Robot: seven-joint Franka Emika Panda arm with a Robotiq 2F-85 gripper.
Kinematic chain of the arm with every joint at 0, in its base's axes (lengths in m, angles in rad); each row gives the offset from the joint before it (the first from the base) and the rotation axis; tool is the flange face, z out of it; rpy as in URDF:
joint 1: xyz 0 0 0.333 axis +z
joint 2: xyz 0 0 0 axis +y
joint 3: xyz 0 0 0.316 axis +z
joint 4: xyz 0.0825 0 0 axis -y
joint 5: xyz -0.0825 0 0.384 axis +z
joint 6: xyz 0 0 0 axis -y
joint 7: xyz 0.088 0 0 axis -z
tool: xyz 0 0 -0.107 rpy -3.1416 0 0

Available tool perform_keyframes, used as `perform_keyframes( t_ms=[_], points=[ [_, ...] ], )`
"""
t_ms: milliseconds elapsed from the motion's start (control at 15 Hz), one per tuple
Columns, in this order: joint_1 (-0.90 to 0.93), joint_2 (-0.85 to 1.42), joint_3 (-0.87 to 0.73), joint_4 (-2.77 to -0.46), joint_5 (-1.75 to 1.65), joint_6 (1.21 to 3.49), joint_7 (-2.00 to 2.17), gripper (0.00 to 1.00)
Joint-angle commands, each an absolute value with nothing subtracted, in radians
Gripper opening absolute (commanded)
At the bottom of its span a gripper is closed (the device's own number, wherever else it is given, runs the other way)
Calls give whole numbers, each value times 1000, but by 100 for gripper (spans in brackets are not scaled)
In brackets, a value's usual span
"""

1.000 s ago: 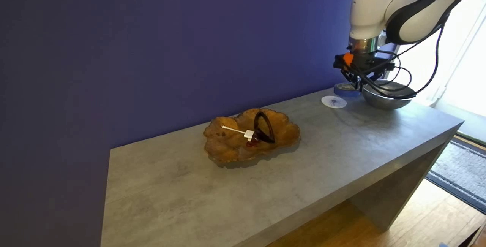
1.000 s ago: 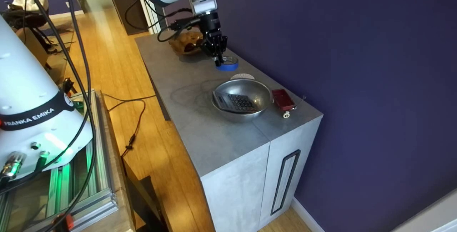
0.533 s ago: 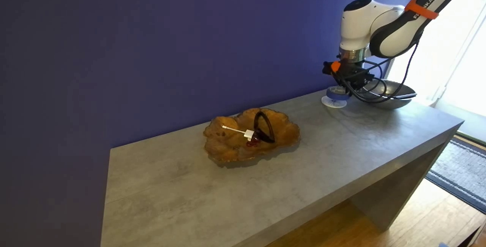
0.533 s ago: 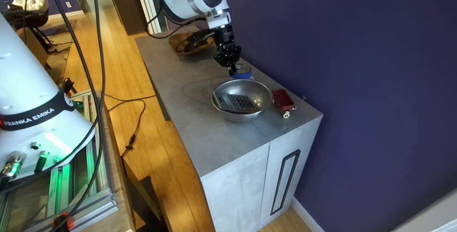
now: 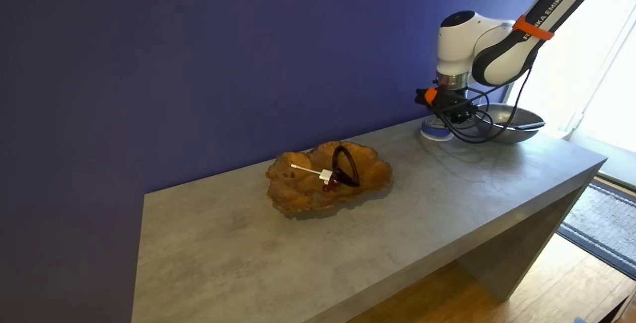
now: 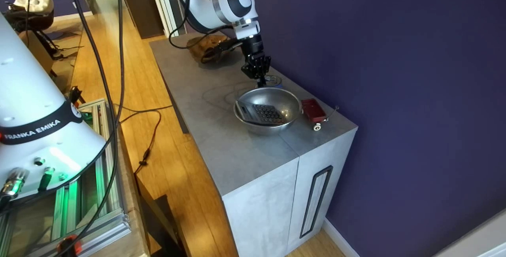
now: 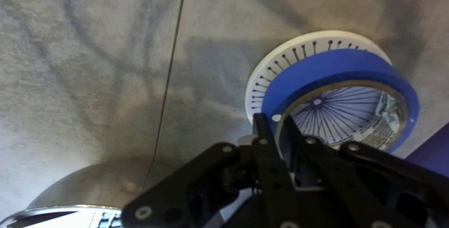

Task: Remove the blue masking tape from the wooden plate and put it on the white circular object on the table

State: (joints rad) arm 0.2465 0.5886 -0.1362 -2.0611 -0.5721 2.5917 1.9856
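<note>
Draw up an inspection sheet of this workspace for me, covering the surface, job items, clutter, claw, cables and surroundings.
Surface: grey tabletop, with a thin seam in the wrist view.
Job items: blue masking tape over the white circular object, contact can't be confirmed; wooden plate farther along the tabletop.
Clutter: dark loop and white adapter in the plate; calculator in the metal bowl; red wagon beside the bowl.
Claw: the claw is closed on the tape's wall, straddling it.
Cables: black cables loop off the arm; dark cord on the wooden floor.
Surroundings: purple wall along the tabletop; seated person in the background.
</note>
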Motion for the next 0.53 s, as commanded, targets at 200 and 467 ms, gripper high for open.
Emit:
perform_keyframes(
  t_ms=[200, 467],
  points=[
    [295, 534, -166, -2083, -542, 2542, 1993, 58],
    [267, 315, -85, -2270, -551, 2565, 1773, 87]
  ],
)
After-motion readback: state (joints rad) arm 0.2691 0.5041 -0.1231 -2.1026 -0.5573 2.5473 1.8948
